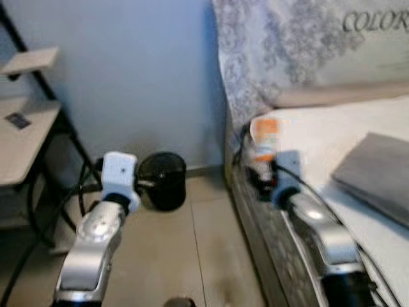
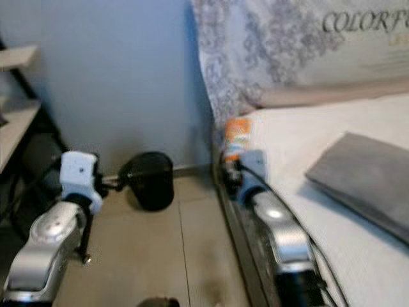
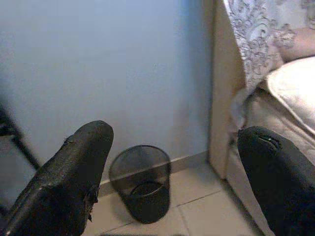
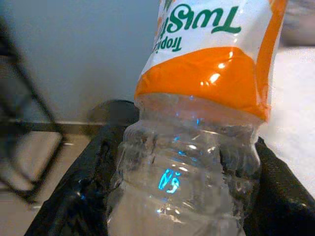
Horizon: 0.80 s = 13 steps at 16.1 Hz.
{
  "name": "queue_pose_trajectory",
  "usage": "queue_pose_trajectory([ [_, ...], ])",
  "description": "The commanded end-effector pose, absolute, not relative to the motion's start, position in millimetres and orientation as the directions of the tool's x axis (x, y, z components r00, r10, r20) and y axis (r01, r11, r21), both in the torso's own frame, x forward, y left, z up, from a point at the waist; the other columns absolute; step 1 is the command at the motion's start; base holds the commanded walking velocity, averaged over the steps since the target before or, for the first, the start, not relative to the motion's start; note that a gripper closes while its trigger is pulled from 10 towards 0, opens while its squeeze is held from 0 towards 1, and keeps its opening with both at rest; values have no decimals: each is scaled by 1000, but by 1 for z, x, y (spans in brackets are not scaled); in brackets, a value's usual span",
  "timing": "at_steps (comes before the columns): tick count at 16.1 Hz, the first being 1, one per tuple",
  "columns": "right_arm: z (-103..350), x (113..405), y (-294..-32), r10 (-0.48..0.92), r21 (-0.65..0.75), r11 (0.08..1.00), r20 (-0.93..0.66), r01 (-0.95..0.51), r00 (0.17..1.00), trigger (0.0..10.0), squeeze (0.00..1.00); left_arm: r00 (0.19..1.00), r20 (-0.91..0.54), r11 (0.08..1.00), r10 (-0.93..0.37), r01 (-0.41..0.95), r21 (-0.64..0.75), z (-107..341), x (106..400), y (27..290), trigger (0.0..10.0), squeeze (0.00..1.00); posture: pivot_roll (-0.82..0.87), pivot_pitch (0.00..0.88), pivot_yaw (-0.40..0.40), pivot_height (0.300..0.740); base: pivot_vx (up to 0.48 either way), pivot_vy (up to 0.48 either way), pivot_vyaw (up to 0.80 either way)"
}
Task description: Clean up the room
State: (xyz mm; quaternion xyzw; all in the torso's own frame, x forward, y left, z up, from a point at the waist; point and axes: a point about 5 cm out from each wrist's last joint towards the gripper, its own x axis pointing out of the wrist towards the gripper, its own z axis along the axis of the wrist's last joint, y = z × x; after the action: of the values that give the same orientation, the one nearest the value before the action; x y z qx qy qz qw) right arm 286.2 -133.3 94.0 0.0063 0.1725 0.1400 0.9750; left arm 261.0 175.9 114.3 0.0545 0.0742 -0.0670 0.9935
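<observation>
My head's two eyes look forward and down at the floor between shelf and bed (image 1: pixel 307 128), sharing the black bin (image 1: pixel 163 180). My left wrist camera faces that bin from farther back; my right wrist camera sits very close to a bottle (image 4: pixel 197 147).

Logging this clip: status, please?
Right hand shut on bottle at bed edge. Left hand open, facing bin by the wall. Floor before the bin has a dark object on it.
</observation>
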Motion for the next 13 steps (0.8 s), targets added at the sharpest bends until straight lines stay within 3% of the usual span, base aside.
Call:
queue_pose_trajectory([
  [1,96,289,-140,250,42,967,-328,-250,911,10000,0,980,-153,985,-126,142,99,114,261,175,10000,0,18,0,58,740,0,0,0],
  [8,97,293,-133,243,-17,965,-308,-260,920,10000,0,982,-155,985,-107,126,119,116,264,181,10000,0,34,0,47,740,266,0,0],
  [13,93,294,-133,244,31,968,-326,-248,913,10000,0,981,-157,982,-113,135,133,119,265,184,10000,0,38,0,55,740,331,0,115],
])
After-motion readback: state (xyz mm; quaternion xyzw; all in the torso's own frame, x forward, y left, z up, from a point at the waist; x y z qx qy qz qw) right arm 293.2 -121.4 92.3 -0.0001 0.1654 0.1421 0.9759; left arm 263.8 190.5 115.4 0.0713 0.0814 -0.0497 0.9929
